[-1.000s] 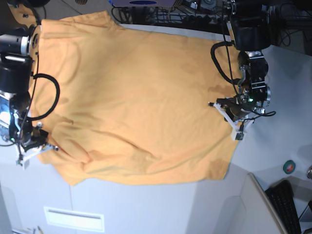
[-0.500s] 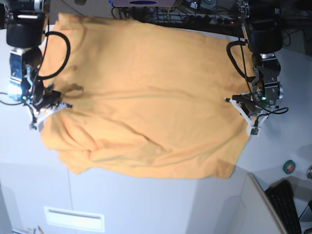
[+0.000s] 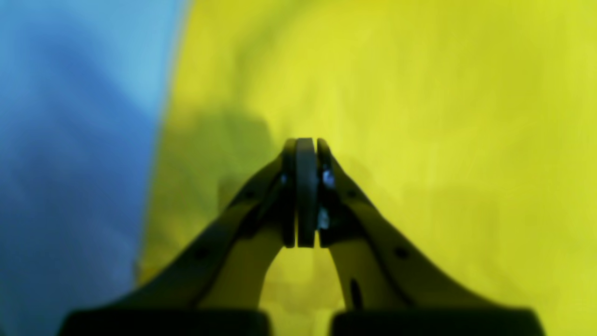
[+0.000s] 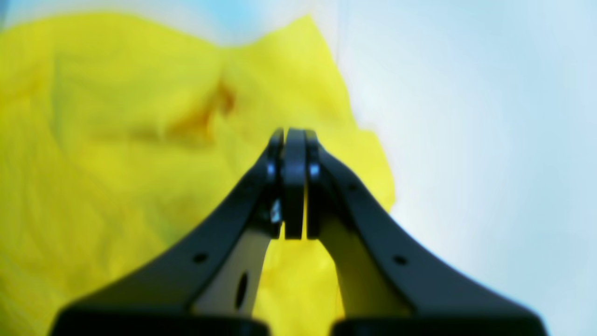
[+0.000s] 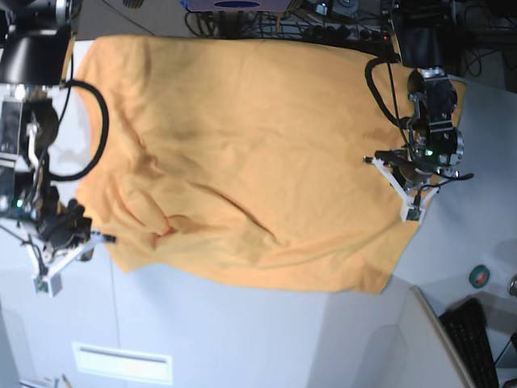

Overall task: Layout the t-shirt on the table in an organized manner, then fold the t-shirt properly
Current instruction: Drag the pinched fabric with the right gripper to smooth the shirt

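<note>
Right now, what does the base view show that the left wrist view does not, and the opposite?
Only the base view shows the whole t-shirt spread over the table, the right gripper at one side edge, and a keyboard at the lower corner. Only the left wrist view shows the left gripper from close up, its jaws pressed together with no gap, over blurred fabric beside the bare table. Both show the left gripper, the t-shirt and the table.
</note>
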You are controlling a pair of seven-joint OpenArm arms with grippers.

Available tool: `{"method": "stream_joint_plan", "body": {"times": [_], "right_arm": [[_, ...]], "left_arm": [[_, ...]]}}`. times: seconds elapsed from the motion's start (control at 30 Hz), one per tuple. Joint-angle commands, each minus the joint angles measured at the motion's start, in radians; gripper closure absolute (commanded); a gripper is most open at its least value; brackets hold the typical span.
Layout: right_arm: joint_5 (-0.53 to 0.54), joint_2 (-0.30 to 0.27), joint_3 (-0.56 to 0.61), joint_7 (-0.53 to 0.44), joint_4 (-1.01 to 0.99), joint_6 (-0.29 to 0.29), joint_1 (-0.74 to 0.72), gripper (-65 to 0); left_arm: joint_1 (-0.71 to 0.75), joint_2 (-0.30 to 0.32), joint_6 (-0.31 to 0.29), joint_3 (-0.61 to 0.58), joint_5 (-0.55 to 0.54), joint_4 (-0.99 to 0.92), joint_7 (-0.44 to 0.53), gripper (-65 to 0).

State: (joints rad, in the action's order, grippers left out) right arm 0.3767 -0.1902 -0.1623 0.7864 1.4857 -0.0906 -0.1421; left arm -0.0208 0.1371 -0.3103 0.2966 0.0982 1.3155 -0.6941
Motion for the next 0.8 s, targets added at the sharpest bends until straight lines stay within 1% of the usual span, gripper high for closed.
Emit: {"method": "stream_joint_plan", "body": {"times": [0.0,0.03,0.07,0.1,0.13,0.17,0.23,0.27,0.3,0.37,0.43,0.5,0.53,0.57,0.63,0.67,0.7,0.77], "right_arm": [[0.002,-0.015,-0.006,-0.011,-0.061,-0.001,-0.077,0.0],[0.002,-0.016,-0.009,-0.014,-0.156,-0.001,-0.138,0.0],[0.002,-0.022,-0.007,-0.017,-0.256,-0.001,-0.190,-6.5],[0.002,-0.028,-0.004,-0.023,-0.356,-0.002,-0.241,-14.9],[0.002,-0.035,-0.003,-0.043,-0.442,-0.002,-0.281,-21.2],[0.002,-0.035,-0.003,-0.080,-0.526,-0.002,-0.316,-24.3],[0.000,-0.036,0.002,-0.173,-0.658,-0.004,-0.359,-23.4],[0.000,-0.048,0.020,-0.212,-0.721,-0.004,-0.379,-23.3],[0.000,-0.061,0.063,-0.242,-0.787,-0.004,-0.400,-23.6],[0.003,-0.068,0.163,-0.267,-0.879,-0.011,-0.433,-23.6],[0.008,-0.068,0.243,-0.281,-0.911,-0.050,-0.443,-23.6],[0.008,-0.068,0.258,-0.304,-0.910,-0.076,-0.431,-24.2],[0.008,-0.068,0.258,-0.313,-0.910,-0.080,-0.426,-26.6],[0.008,-0.067,0.258,-0.318,-0.910,-0.084,-0.425,-30.3],[0.008,-0.067,0.258,-0.319,-0.910,-0.085,-0.423,-40.2],[0.008,-0.067,0.264,-0.319,-0.910,-0.085,-0.423,-43.8],[0.008,-0.067,0.266,-0.321,-0.911,-0.085,-0.423,-45.5],[0.006,-0.067,0.267,-0.344,-0.916,-0.085,-0.422,-44.4]], "left_arm": [[-0.003,-0.017,0.004,-0.001,-0.016,0.049,0.017,0.0],[0.012,-0.032,0.004,-0.003,-0.031,0.075,0.015,0.0],[0.025,-0.043,0.004,-0.003,-0.047,0.095,0.015,0.0],[0.032,-0.054,0.004,-0.004,-0.061,0.103,0.015,0.0],[0.037,-0.061,0.004,-0.012,-0.064,0.105,0.015,0.0],[0.038,-0.061,0.004,-0.035,-0.064,0.101,0.015,0.0],[0.052,-0.057,0.006,-0.078,-0.067,0.091,0.015,0.0],[0.054,-0.057,0.006,-0.089,-0.065,0.085,0.015,0.0],[0.057,-0.057,0.006,-0.093,-0.062,0.077,0.015,0.0],[0.057,-0.057,0.006,-0.095,-0.062,0.066,0.015,0.0],[0.057,-0.057,0.006,-0.095,-0.062,0.054,0.015,0.0],[0.055,-0.057,0.006,-0.093,-0.062,0.052,0.015,0.0],[0.055,-0.055,0.006,-0.093,-0.062,0.052,0.015,0.0],[0.055,-0.055,0.006,-0.093,-0.061,0.052,0.015,0.0],[0.055,-0.047,0.006,-0.093,-0.061,0.052,0.015,0.0],[0.055,-0.041,0.006,-0.093,-0.062,0.052,0.015,0.0],[0.055,-0.040,0.006,-0.093,-0.065,0.052,0.015,0.0],[0.055,-0.038,0.006,-0.092,-0.062,0.052,0.015,0.0]]}}
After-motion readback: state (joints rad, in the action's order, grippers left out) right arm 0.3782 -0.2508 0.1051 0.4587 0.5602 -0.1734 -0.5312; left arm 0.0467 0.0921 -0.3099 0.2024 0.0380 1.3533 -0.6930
